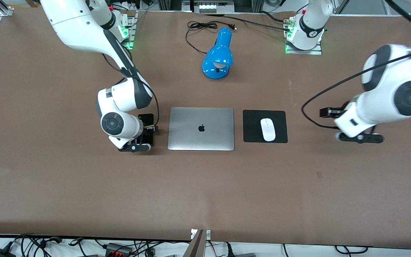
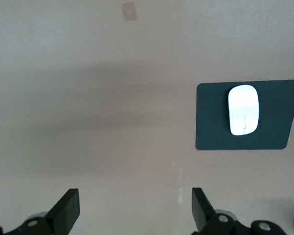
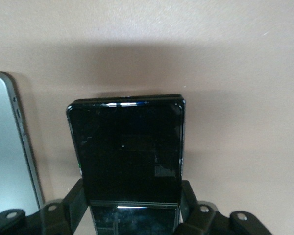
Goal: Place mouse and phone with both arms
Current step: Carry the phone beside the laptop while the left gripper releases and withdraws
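Mouse (image 1: 268,129) on pad (image 1: 252,135), beside laptop (image 1: 201,128) toward left arm's end; long axis runs toward front camera. Left gripper (image 2: 136,210) hovers over bare table, fingers wide apart. Right gripper (image 3: 132,208) clamped on phone (image 3: 130,152) just beside laptop. Right wrist view alone shows phone's glossy face; front view hides most of it under arm.

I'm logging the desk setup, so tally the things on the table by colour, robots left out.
Black: 2, the phone and the mouse pad
White: 1, the mouse
Silver: 1, the laptop
Blue: 1, the lamp
Total: 5
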### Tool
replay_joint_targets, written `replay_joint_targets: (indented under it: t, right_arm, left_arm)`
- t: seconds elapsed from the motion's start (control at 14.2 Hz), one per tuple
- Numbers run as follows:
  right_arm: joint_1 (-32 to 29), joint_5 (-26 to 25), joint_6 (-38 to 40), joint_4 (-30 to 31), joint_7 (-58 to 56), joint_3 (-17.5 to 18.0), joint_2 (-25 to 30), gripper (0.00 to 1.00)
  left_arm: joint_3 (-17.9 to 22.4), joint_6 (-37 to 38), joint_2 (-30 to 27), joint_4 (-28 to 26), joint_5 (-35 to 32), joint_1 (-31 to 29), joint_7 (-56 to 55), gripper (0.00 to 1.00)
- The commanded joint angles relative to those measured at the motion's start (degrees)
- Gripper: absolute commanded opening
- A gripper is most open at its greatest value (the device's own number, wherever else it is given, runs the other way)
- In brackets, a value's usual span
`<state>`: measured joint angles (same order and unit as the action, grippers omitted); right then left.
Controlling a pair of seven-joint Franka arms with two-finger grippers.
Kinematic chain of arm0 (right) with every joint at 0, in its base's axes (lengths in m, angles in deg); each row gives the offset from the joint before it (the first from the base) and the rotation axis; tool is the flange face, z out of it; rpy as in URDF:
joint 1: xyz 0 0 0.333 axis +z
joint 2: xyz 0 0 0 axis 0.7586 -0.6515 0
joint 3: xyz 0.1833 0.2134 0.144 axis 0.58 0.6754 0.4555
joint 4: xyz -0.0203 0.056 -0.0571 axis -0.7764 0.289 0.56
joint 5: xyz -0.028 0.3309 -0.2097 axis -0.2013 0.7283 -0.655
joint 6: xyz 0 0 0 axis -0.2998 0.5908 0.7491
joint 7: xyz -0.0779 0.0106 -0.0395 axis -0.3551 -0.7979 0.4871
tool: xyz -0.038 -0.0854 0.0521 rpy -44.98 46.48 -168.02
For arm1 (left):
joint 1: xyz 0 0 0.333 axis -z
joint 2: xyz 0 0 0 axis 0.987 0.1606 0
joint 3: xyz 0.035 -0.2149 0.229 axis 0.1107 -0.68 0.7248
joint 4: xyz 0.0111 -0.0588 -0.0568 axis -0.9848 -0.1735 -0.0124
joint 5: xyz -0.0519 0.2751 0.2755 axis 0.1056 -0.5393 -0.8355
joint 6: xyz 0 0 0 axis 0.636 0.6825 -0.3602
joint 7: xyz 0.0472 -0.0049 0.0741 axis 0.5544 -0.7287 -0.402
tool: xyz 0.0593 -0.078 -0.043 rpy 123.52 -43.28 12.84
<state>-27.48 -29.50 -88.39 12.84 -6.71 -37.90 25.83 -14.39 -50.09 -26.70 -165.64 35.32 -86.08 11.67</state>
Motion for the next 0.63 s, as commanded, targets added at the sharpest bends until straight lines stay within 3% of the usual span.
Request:
replay_joint_targets:
  t: [0.0, 0.28, 0.56]
  right_arm:
    - [1.69, 0.95, -1.06, -0.26, 2.87, -0.55, -0.55, 0.30]
    - [3.36, 0.86, -2.38, -0.17, 3.75, -0.46, -1.60, 0.30]
    - [4.33, 0.86, -2.29, 0.61, 3.75, -0.55, -1.69, 0.30]
  left_arm:
    - [-0.27, 10.07, 1.08, 10.42, -0.45, -0.13, 1.32, 1.00]
    - [-0.80, 11.68, 2.40, 17.30, -0.28, 0.49, 1.49, 1.00]
    - [-0.45, 11.33, 3.11, 17.49, 0.51, 0.49, 2.46, 1.00]
